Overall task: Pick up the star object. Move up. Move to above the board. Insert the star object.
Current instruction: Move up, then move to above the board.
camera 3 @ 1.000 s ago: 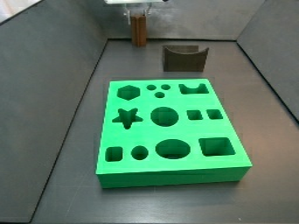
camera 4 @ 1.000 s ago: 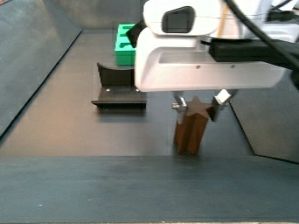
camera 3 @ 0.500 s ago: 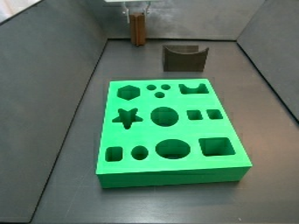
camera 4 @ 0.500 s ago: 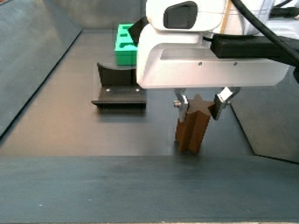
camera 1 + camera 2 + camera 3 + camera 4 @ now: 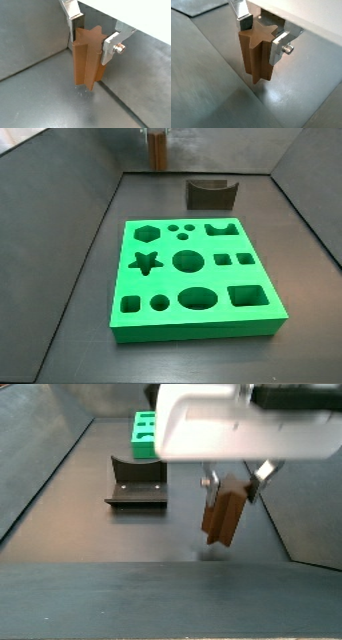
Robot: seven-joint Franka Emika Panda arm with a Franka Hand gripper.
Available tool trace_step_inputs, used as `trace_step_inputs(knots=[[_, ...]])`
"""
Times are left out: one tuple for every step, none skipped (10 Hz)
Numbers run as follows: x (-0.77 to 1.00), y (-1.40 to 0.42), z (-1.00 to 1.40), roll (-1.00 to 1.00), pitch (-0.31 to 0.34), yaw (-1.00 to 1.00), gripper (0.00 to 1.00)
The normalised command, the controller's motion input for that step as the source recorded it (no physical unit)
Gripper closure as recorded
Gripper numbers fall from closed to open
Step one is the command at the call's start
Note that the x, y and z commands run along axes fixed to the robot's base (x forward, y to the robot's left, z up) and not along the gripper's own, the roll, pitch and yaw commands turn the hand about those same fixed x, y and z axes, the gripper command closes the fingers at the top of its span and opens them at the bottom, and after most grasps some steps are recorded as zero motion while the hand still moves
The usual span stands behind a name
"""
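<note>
The star object [image 5: 223, 514] is a tall brown ridged column, hanging tilted a little above the grey floor. My gripper [image 5: 235, 480] is shut on its upper part, with one silver finger [image 5: 109, 44] pressed on each side. Both wrist views show the star-shaped top [image 5: 256, 34] between the plates. In a side view the star object [image 5: 158, 150] hangs by the back wall, and the gripper is mostly cut off by that frame's upper edge. The board [image 5: 195, 280], bright green with shaped cut-outs, lies flat in the middle of the floor, well away from the gripper.
The fixture [image 5: 210, 194], a dark bracket, stands between the board and the back wall, beside the star object. It also shows as the fixture [image 5: 135, 485] in front of the board [image 5: 144, 432]. Grey walls enclose the floor.
The gripper has risen with the star object in it. The column's foot, on the floor before, now hangs above it.
</note>
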Motion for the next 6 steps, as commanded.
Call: trace_step_inputs(knots=[[-0.02, -0.01, 0.23, 0.04, 0.037, -0.02, 1.00], [-0.06, -0.21, 1.00, -0.12, -0.202, 0.06, 1.00], [-0.07, -0.22, 1.00, -0.12, -0.188, 0.07, 1.00], [-0.08, -0.20, 1.00, -0.11, -0.160, 0.06, 1.00], [-0.07, -0.18, 1.00, -0.10, -0.112, 0.04, 1.00], [-0.06, -0.16, 1.00, -0.09, -0.055, 0.03, 1.00]])
